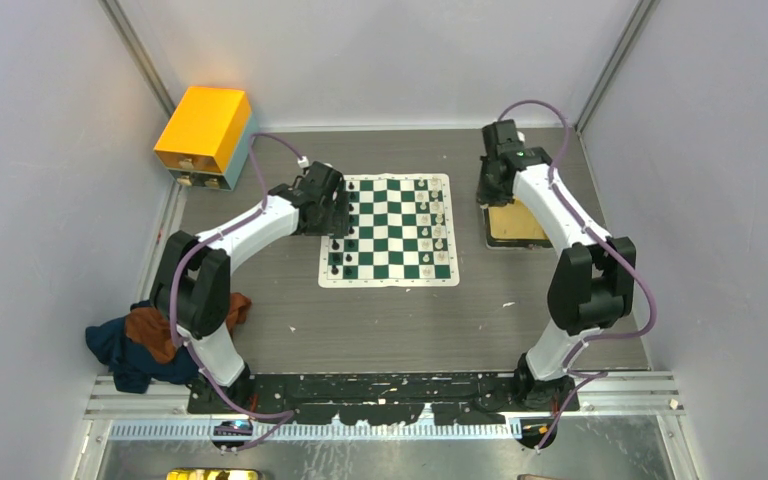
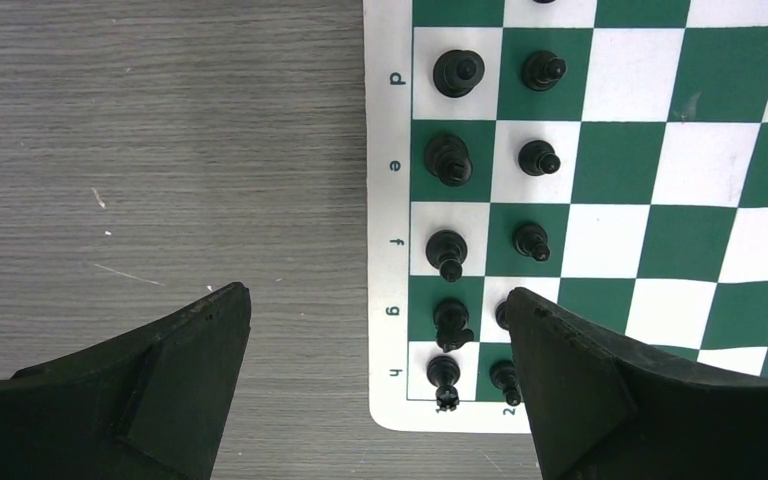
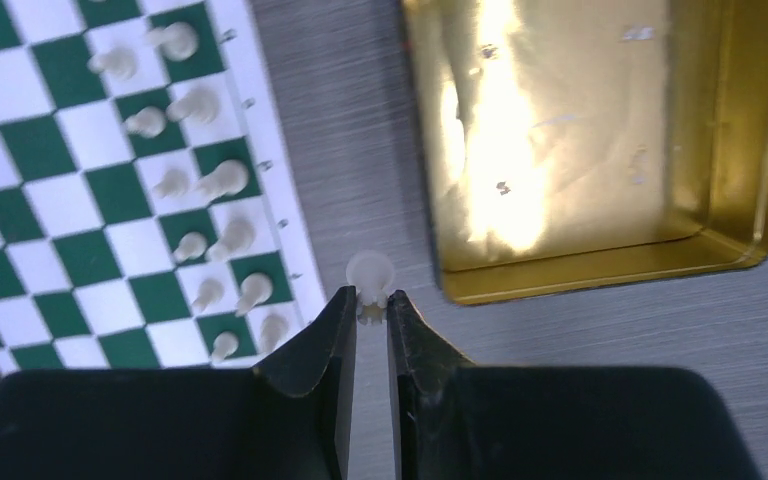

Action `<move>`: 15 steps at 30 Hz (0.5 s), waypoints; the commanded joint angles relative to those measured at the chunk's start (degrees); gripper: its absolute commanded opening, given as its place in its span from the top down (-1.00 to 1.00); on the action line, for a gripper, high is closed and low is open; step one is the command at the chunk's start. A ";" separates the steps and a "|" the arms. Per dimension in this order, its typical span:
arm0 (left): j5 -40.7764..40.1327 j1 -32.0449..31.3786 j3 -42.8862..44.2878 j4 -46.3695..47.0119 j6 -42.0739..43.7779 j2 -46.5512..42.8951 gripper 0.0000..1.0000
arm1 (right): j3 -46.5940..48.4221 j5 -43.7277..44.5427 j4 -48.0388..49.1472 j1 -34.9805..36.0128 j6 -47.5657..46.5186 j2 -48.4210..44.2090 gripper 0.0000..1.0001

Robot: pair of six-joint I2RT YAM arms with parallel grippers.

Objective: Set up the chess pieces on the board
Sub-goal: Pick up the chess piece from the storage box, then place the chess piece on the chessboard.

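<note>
Over the bare tabletop between the board (image 3: pixel 20 150) border and the near corner of the gold tray (image 3: pixel 600 130): one cream-white chessman (image 3: pixel 371 270), notch-topped and probably a rook, pinched just under the head by the right gripper (image 3: pixel 371 300). Jaws nearly together with only the piece between them. Lifted, not resting on the table. Left gripper (image 2: pixel 378 298) fully spread, holding nothing, hanging over the table just off the black side.

Risks noted:
- Narrow purchase on a rounded neck, so liable to pivot or squirt out under a quick swing toward the board.
- White pieces (image 3: pixel 222 178) packed two rows deep by the border; little room for the fingers at set-down, with a likely knock to a neighbour.
- One left finger (image 2: pixel 600 390) overlapping the board corner close to the black pieces (image 2: pixel 449 157) — any drop or sideways sweep apt to topple them.

Views compared: right wrist alone shows the grip and the carried piece, both hidden under the wrist housing from above. Left wrist alone resolves the black men file by file, d to h, upright in two rows. Top view alone gives the whole board and both arms — also an orange-yellow box (image 1: pixel 203 130) at the far left corner.
</note>
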 commanded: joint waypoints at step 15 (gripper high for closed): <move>-1.24 0.11 -1.47 0.39 -1.28 -7.01 -0.99 | -15.07 0.29 2.59 16.66 4.73 -9.14 0.99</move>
